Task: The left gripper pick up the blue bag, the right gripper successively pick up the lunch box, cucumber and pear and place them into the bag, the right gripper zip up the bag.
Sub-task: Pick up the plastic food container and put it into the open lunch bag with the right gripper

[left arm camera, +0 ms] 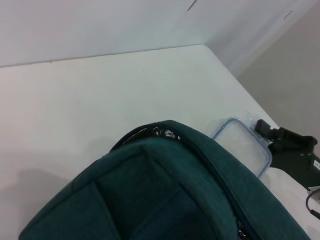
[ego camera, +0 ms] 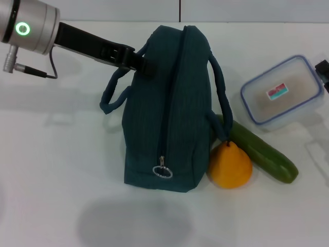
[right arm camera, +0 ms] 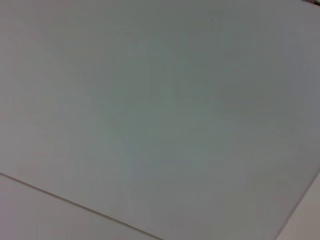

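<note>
The blue bag (ego camera: 169,113) hangs tilted above the table, its zip almost closed and the ring pull (ego camera: 162,171) at the near end. My left gripper (ego camera: 141,63) reaches in from the far left and is shut on the bag's far upper edge beside a handle. In the left wrist view the bag (left arm camera: 165,190) fills the foreground, with a sliver of foil lining showing. The pear (ego camera: 230,165) and the cucumber (ego camera: 262,152) lie to the bag's right, partly hidden by it. The lunch box (ego camera: 282,92) (left arm camera: 242,147) is at the far right. My right gripper (ego camera: 322,69) (left arm camera: 287,145) holds the lunch box by its edge.
The white table (ego camera: 56,170) stretches to the left and front of the bag, and a dark shadow (ego camera: 131,222) lies on it near the front edge. A wall runs along the table's far edge. The right wrist view shows only a plain pale surface.
</note>
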You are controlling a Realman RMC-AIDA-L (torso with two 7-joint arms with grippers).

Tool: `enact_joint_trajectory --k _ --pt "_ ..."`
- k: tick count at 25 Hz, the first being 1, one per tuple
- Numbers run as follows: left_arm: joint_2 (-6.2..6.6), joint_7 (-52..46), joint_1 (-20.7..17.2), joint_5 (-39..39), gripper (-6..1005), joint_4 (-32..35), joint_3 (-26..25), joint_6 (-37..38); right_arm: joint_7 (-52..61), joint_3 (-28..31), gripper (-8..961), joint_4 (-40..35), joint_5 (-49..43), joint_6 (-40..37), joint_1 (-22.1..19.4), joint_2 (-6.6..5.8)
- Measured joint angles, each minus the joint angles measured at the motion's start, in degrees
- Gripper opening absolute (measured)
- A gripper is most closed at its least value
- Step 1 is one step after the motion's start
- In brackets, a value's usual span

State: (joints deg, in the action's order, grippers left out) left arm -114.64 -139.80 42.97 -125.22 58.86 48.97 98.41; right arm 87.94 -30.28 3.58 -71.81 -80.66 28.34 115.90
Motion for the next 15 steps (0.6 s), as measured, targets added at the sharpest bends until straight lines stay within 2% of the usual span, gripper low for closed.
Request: enact_joint_trajectory --k 7,15 --pt "0.79 -1.1 0.7 0.0 39 0.9 0.1 0.4 0.0 0.4 96 -0.9 0.6 -2.6 -0.6 -0.05" --pt "0.92 -1.4 1.4 -0.1 39 0.9 0.6 0.5 0.0 0.5 96 -1.3 0.7 -3.0 -0.8 -0.07"
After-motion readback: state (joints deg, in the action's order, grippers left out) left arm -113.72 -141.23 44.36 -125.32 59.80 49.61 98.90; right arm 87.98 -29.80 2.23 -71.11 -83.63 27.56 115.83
